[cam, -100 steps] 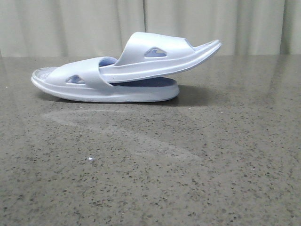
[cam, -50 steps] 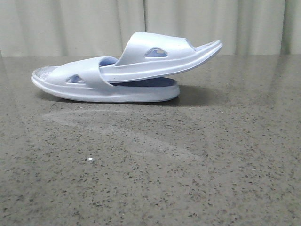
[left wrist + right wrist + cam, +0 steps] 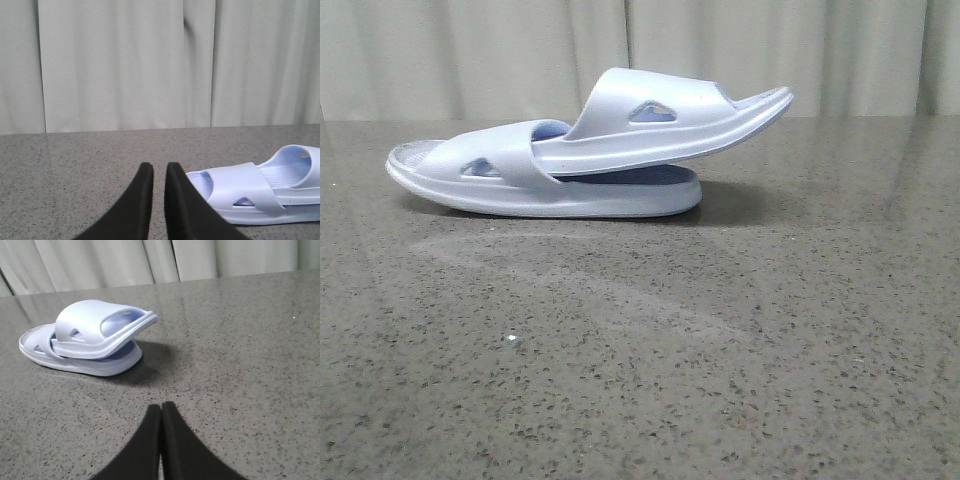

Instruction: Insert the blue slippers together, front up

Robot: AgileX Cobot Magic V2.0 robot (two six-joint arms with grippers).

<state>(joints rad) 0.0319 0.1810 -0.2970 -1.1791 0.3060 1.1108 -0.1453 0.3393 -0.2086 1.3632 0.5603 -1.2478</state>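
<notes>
The blue slippers lie at the far middle-left of the table, with neither gripper touching them. The lower slipper [image 3: 570, 195] rests flat on its sole. The upper slipper [image 3: 660, 125] is pushed under the lower one's strap and slopes up to the right. Both also show in the right wrist view, upper [image 3: 95, 325] and lower [image 3: 95, 365], and in the left wrist view, lower [image 3: 240, 192] and upper [image 3: 300, 165]. My left gripper [image 3: 159, 167] is empty, its jaws a narrow gap apart, and sits well short of the slippers. My right gripper [image 3: 161, 407] is shut and empty, well short of the pair. Neither gripper shows in the front view.
The speckled grey stone table [image 3: 720, 350] stretches in front of the slippers. A pale pleated curtain [image 3: 470, 50] hangs behind the table's far edge.
</notes>
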